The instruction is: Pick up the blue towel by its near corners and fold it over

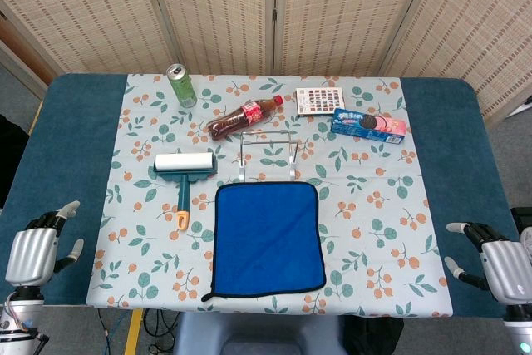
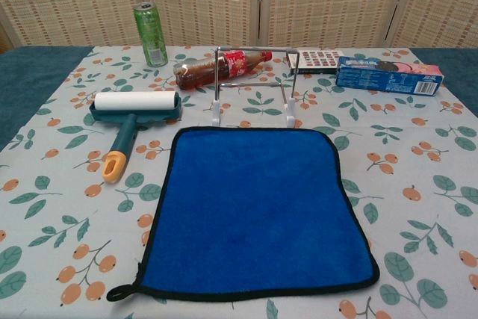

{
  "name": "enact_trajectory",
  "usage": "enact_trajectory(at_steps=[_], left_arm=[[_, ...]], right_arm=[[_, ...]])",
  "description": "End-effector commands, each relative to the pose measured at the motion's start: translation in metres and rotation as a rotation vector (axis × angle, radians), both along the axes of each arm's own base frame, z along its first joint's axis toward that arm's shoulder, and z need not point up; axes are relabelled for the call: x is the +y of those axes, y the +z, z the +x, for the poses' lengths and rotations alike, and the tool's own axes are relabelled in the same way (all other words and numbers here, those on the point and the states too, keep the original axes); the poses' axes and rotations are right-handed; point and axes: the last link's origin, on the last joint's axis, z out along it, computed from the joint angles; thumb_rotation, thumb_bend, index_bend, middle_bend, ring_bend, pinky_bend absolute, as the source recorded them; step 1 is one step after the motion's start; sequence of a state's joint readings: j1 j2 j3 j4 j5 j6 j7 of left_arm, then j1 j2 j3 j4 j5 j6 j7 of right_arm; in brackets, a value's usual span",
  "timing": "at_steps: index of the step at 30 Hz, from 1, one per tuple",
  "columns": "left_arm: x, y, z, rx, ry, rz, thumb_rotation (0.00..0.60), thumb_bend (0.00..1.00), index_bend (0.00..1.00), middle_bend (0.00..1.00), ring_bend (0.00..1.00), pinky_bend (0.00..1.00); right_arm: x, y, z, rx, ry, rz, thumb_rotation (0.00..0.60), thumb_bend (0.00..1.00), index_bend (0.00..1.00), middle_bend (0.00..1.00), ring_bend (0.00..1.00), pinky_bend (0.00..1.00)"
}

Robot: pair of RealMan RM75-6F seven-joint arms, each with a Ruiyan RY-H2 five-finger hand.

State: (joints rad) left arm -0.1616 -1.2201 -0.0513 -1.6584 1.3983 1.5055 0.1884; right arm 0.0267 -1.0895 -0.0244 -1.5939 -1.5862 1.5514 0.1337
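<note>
The blue towel [image 1: 268, 237] with a black hem lies flat and unfolded at the near middle of the table, also filling the chest view as the blue towel [image 2: 254, 211]. A small hanging loop sticks out at its near left corner. My left hand [image 1: 37, 248] hovers at the table's near left edge, far from the towel, fingers apart and holding nothing. My right hand [image 1: 497, 262] sits at the near right edge, likewise spread and empty. Neither hand shows in the chest view.
A lint roller [image 1: 184, 168] lies just left of the towel. A wire rack [image 1: 268, 154] stands right behind it. Further back are a cola bottle [image 1: 245, 115] on its side, a green can [image 1: 181, 85], a cookie box [image 1: 369, 124] and a patterned box [image 1: 320, 101].
</note>
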Motion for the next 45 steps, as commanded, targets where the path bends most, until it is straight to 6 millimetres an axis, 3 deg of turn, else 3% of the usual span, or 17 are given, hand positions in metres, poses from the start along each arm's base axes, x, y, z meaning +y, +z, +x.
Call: enact_trajectory(at_steps=[1,16,26,30,38,45], left_arm=[[0.0,0.0,0.001,-0.002,0.0,-0.003,0.6,0.33,0.19,0.33,0.29,0.37],[0.005,-0.005,0.016,0.004,-0.172,-0.076,0.6,0.33,0.24,0.33,0.32,0.37],[0.005,-0.037,0.039,-0.005,-0.381,-0.285,0.6,0.33,0.28,0.41,0.43,0.5],[0.004,-0.057,0.049,0.023,-0.455,-0.379,0.6,0.33,0.28,0.5,0.49,0.55],[0.005,-0.094,0.065,0.09,-0.551,-0.55,0.6,0.32,0.29,0.76,0.71,0.8],[0.003,-0.124,0.076,0.121,-0.6,-0.651,0.6,0.31,0.29,0.92,0.86,0.96]], right_arm=[[0.0,0.001,0.0,-0.003,0.006,-0.008,0.6,0.24,0.32,0.36,0.3,0.51],[-0.002,0.006,0.004,0.004,0.041,-0.028,0.6,0.24,0.32,0.36,0.3,0.51],[-0.005,0.004,0.013,0.006,0.082,-0.013,0.6,0.24,0.32,0.36,0.31,0.51],[-0.006,-0.001,0.018,0.003,0.104,0.009,0.6,0.25,0.32,0.36,0.31,0.51],[-0.009,-0.005,0.023,0.006,0.129,0.035,0.6,0.25,0.32,0.36,0.31,0.51],[-0.01,-0.008,0.024,0.007,0.128,0.051,0.6,0.25,0.32,0.36,0.31,0.51]])
